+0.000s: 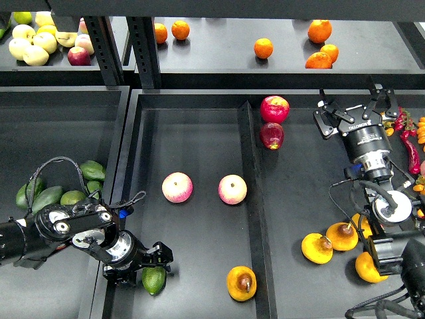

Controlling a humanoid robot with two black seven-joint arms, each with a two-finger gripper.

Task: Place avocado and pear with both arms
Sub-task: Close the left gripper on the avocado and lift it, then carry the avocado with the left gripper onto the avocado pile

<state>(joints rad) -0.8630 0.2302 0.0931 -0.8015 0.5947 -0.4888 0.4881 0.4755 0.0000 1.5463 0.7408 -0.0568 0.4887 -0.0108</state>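
Observation:
A green avocado (154,280) lies at the front left corner of the middle tray (199,133). My left gripper (151,264) is right over it and covers its top. The fingers are dark and set apart, and I cannot see whether they hold the fruit. A yellow-orange pear (241,283) with a brown blotch lies alone at the front right of the same tray. My right gripper (357,106) is open and empty, high over the back of the right tray (299,173), far from the pear.
Two pink-yellow apples (177,187) (232,189) sit mid-tray. Two red apples (274,108) and four more pears (317,248) lie in the right tray, with red chillies (410,156) at its right edge. A few more avocados (91,170) lie in the left tray. Oranges (263,48) and pale apples (36,54) sit at the back.

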